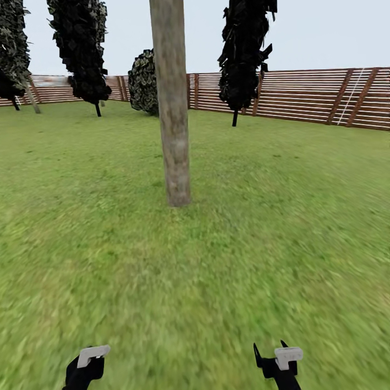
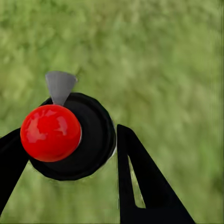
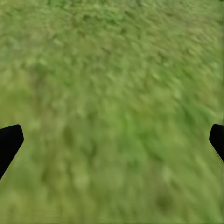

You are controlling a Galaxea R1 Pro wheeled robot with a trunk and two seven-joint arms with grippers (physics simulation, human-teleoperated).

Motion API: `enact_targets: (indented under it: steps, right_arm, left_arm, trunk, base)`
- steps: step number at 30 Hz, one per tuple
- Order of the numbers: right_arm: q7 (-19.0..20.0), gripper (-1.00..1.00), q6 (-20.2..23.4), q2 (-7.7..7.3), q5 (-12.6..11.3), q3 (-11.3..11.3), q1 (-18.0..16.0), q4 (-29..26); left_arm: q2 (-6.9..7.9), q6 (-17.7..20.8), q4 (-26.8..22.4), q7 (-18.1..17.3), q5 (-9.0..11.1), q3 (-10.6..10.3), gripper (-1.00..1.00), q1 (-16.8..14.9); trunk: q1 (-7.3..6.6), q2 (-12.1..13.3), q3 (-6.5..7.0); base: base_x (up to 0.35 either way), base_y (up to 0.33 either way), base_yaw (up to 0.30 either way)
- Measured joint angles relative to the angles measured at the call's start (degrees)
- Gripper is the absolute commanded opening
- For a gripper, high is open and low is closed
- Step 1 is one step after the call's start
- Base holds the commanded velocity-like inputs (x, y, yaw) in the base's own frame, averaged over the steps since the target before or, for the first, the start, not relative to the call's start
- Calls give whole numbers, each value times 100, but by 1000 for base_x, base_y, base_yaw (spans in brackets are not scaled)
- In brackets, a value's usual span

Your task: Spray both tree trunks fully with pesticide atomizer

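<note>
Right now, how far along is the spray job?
Done: the atomizer, black body with a red ball top, sits between the left gripper fingers, off the lawn. In hand: the robot faces one thick pale trunk. Left: no whitish specks show on that bark, so spraying looks unstarted; the second tree also remains. The right gripper is open, empty.

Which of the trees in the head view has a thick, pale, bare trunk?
The nearest tree, central on the lawn; the dark trees near the fence have thin black stems.

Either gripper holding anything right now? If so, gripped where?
Left gripper holds the atomizer, fingers on either side of its black round body below the red cap. Right gripper is open, holding nothing.
</note>
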Motion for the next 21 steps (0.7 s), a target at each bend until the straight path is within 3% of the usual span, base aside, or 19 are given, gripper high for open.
enact_targets:
  steps: [21]
  right_arm:
    - [0, 100, 0, 0, 3, 0, -1, 0]
  left_arm:
    - [-4, 0, 0, 0, 0, 1, -100, 2]
  trunk:
    - [0, 0, 1]
  base:
    - [339, 0, -2]
